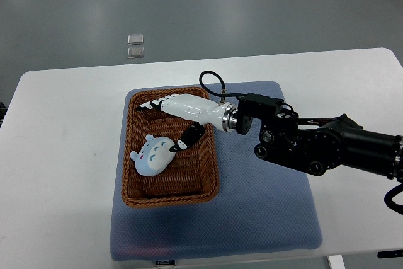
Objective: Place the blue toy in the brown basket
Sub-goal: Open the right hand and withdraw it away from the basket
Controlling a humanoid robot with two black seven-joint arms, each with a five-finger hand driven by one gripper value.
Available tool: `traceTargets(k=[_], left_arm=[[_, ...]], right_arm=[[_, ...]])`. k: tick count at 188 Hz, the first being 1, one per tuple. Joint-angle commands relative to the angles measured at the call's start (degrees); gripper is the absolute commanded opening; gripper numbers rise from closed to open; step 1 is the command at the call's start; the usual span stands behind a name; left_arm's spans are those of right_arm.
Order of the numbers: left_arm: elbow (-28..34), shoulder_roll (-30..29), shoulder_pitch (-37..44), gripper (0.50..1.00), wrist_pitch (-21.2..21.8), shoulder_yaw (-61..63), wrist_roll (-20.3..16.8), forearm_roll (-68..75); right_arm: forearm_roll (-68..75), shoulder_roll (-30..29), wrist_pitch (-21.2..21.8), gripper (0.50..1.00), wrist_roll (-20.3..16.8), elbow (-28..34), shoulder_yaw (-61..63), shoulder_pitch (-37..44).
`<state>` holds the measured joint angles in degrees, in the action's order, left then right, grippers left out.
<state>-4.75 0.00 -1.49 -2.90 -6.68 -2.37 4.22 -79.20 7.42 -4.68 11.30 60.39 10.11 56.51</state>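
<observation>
We see the blue toy (153,154) lying inside the brown basket (170,196), on the woven floor toward the basket's left side, its pale face turned up. Just to its right, our right hand (178,116) reaches over the basket from the picture's right; the white fingers (154,104) stretch out flat toward the basket's far left corner, spread and holding nothing, while the dark-tipped thumb (187,138) points down at the toy's right edge, very near it or just touching; we cannot tell which. The black forearm (321,146) runs off to the right edge. The basket sits on a blue mat (264,212), near its left edge, and the mat lies on the white bench (63,155). Beyond the bench, two small pale squares (135,46) lie on the grey floor (252,4).
</observation>
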Motion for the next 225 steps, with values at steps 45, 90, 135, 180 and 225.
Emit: traceTargets(k=[45, 90, 135, 180, 225], left_arm=[[0.0, 0.0, 0.0, 1.0, 0.0, 0.0, 0.0, 0.0], [0.0, 0.0, 0.0, 1.0, 0.0, 0.0, 0.0, 0.0], [0.0, 0.0, 0.0, 1.0, 0.0, 0.0, 0.0, 0.0], [0.0, 0.0, 0.0, 1.0, 0.0, 0.0, 0.0, 0.0], [0.0, 0.0, 0.0, 1.0, 0.0, 0.0, 0.0, 0.0]], right_arm=[[27.9, 3.1, 3.1, 0.909, -7.5, -0.4, 10.6, -0.4], [48.4, 4.4, 11.4, 0.909, -10.2, -4.2, 20.1, -3.6], [67.3, 4.3, 22.1, 0.909, -14.5, -17.8, 23.3, -4.3], [79.5, 4.1, 23.2, 0.911, -15.7, -23.3, 23.3, -5.0], [79.8, 3.8, 22.9, 0.913, -12.9, -23.6, 27.1, -8.0]])
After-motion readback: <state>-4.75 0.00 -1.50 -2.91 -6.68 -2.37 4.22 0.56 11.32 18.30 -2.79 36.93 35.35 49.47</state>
